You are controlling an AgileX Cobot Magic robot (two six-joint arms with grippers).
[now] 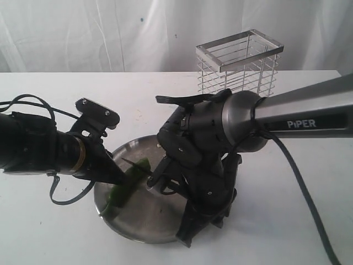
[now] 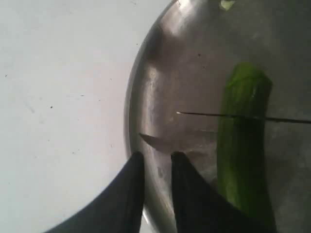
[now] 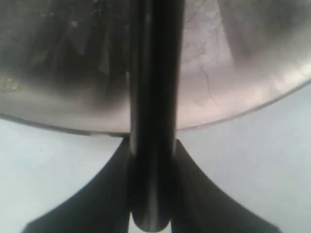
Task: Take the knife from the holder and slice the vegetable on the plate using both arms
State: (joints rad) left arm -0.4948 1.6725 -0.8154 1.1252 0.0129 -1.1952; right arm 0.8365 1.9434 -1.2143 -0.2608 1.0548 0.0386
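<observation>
The green vegetable [image 1: 132, 181] lies on the left part of the steel plate [image 1: 144, 227]. My left gripper [image 1: 118, 176] rests at its side. In the left wrist view the left gripper [image 2: 156, 160] is almost shut with only a narrow gap and nothing in it, and the vegetable [image 2: 243, 155] runs beside one finger [image 2: 192, 194]. The knife [image 2: 209, 114] shows as a thin dark blade edge lying across the vegetable. My right gripper [image 3: 151, 145] is shut on the knife's black handle [image 3: 154, 87] at the rim of the plate [image 3: 243, 82]. From outside, the right gripper [image 1: 188, 234] is at the plate's front edge and the blade [image 1: 135, 164] points left.
The chrome wire holder [image 1: 238, 62] stands empty behind the plate at the back right. The grey PIPER link [image 1: 309, 116] reaches in from the right over the table. A small pale green piece [image 2: 225, 5] lies on the plate [image 2: 165, 73] beyond the vegetable's tip.
</observation>
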